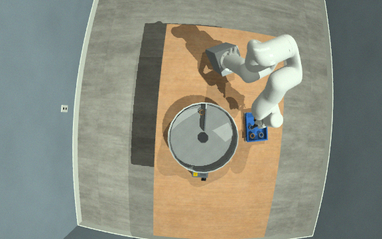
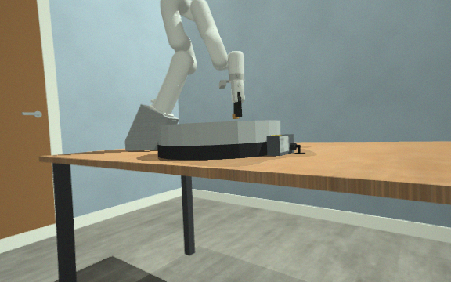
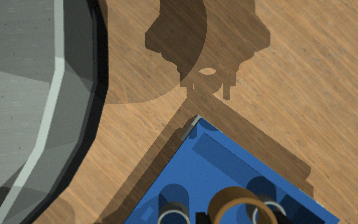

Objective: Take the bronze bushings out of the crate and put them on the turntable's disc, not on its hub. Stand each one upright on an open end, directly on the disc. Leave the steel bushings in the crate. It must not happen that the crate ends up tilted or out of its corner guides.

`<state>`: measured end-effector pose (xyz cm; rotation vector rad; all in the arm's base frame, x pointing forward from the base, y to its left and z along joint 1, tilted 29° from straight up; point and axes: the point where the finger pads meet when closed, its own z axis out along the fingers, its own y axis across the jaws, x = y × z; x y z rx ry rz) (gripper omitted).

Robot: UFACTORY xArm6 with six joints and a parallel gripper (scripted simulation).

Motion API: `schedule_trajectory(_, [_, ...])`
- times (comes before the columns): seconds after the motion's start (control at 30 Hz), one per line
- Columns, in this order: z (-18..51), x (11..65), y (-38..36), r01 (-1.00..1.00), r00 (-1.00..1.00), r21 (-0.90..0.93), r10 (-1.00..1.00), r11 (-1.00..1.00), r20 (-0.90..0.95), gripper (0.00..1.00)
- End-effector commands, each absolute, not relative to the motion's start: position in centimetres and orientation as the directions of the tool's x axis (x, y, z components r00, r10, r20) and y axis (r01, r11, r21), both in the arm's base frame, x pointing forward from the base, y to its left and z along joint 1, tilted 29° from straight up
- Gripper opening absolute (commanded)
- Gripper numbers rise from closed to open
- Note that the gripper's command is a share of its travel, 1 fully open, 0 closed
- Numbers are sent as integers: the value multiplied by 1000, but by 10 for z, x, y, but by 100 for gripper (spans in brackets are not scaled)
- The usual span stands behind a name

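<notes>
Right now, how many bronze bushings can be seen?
3: one on the turntable's disc near its far rim, one in the blue crate at, one lifted in the jaws. The arm may hide others.

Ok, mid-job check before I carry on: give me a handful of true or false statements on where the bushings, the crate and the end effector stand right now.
1. The end effector is shut on a bronze bushing. True.
2. One bronze bushing already stands on the turntable's disc, near its rim. True.
3. That placed bushing sits on the hub. False: it stands apart from the hub, out towards the disc's edge.
4. The blue crate rests on the disc. False: it sits on the table beside the turntable.
5. The held bushing is lifted above the crate. True: the exterior view shows it above the turntable's top.
6. The crate holds nothing more. False: ringed bushings remain inside.
</notes>
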<state>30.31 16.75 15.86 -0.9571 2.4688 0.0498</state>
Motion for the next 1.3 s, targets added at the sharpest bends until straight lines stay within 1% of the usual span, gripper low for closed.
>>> schedule_trajectory(0.0, [163, 301, 167, -641, -636, -141, -625, 755, -453, 0])
schedule_trajectory(0.83, [163, 301, 165, -641, -636, -141, -625, 755, -453, 0])
schedule_trajectory(1.27, [160, 306, 140, -641, -636, -141, -625, 755, -453, 0])
